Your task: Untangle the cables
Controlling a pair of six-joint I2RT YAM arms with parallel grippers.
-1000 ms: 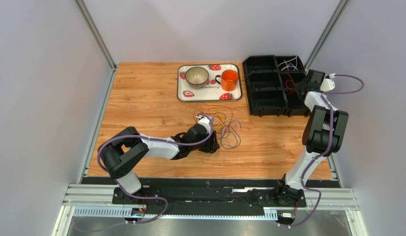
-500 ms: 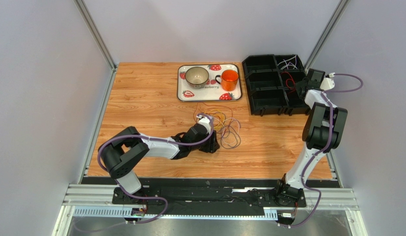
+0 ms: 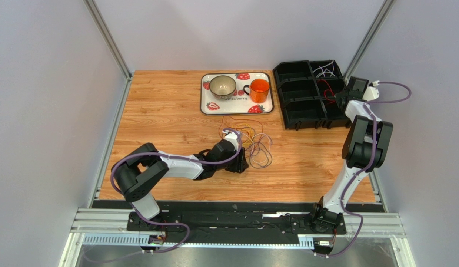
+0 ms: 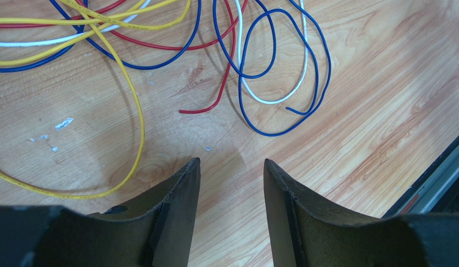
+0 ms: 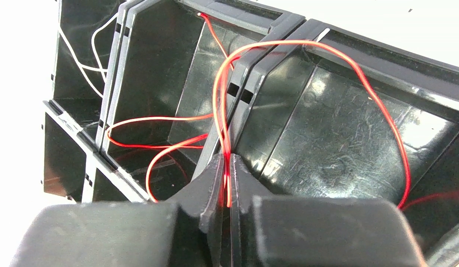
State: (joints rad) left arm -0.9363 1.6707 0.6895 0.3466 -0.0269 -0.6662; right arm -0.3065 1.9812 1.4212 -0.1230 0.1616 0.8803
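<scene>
The tangle of cables (image 3: 255, 142) lies on the wooden table, right of my left gripper (image 3: 240, 162). In the left wrist view its yellow cable (image 4: 138, 111), blue cable (image 4: 318, 72), red cable (image 4: 225, 78) and white cable (image 4: 254, 95) loop across each other just beyond my left gripper (image 4: 231, 164), which is open over bare wood and holds nothing. My right gripper (image 5: 229, 167) is shut on a thin red cable (image 5: 376, 100) that arches over a divider of the black bin organizer (image 5: 326, 139). My right gripper (image 3: 342, 99) sits at that organizer's right side.
The black organizer (image 3: 297, 95) has several compartments; a white cable (image 3: 326, 71) lies in its far right one. A strawberry-print tray (image 3: 207, 105) at the back holds a bowl (image 3: 222, 85) and an orange mug (image 3: 260, 89). Metal frame posts and walls flank the table.
My right gripper's jaws have closed on the red cable at the organizer, and the organizer has shifted slightly away. The left arm and the tangle have not moved.
</scene>
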